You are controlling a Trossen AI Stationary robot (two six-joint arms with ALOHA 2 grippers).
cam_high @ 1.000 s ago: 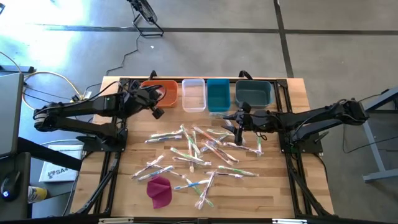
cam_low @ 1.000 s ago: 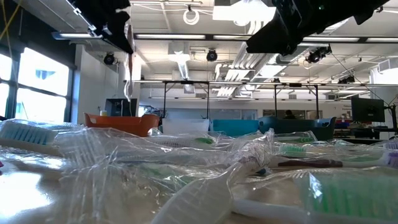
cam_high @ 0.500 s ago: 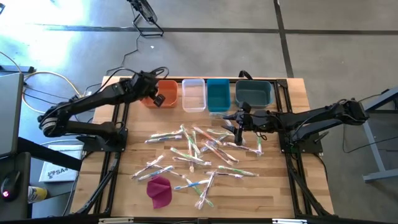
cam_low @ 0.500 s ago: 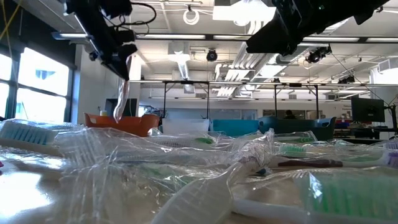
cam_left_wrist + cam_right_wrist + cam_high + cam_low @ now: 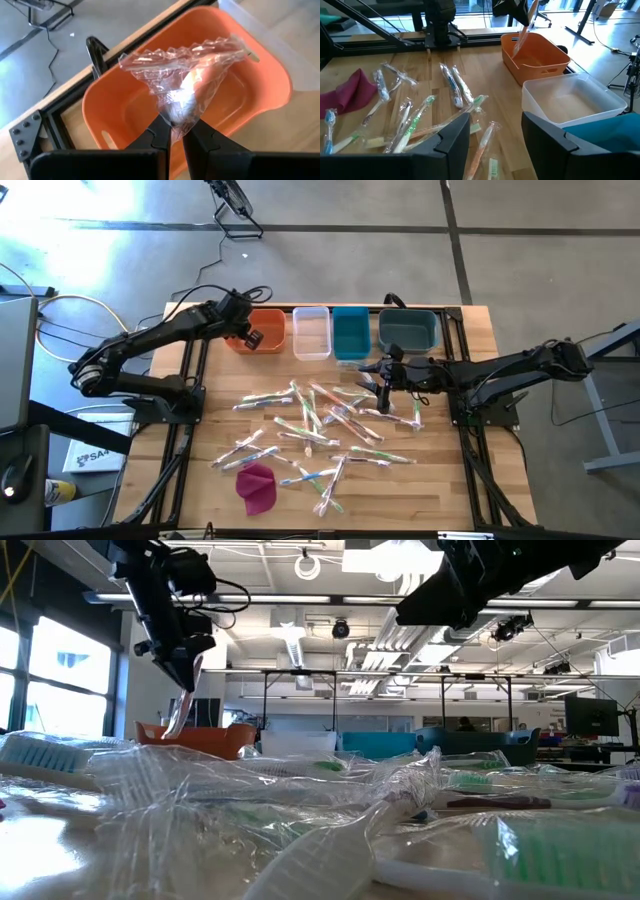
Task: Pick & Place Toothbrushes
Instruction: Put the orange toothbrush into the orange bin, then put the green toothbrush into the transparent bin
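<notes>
**Left arm holding one wrapped brush over orange bin**

Left gripper [image 5: 176, 131] is pinched narrow on a wrapped toothbrush [image 5: 187, 85], which hangs above the orange bin [image 5: 266, 332] at the table's back edge. In the low view the wrapper [image 5: 183, 705] dangles down toward the bin's rim. Right gripper [image 5: 381, 383] hovers over the right end of the toothbrush pile [image 5: 318, 420], fingers partly open, nothing between them. Pile sits mid-table, in front of the clear bin [image 5: 311, 333], teal bin [image 5: 350, 333] and grey-blue bin [image 5: 408, 330]. Magenta cloth [image 5: 256, 486] lies at the pile's front-left.
</notes>
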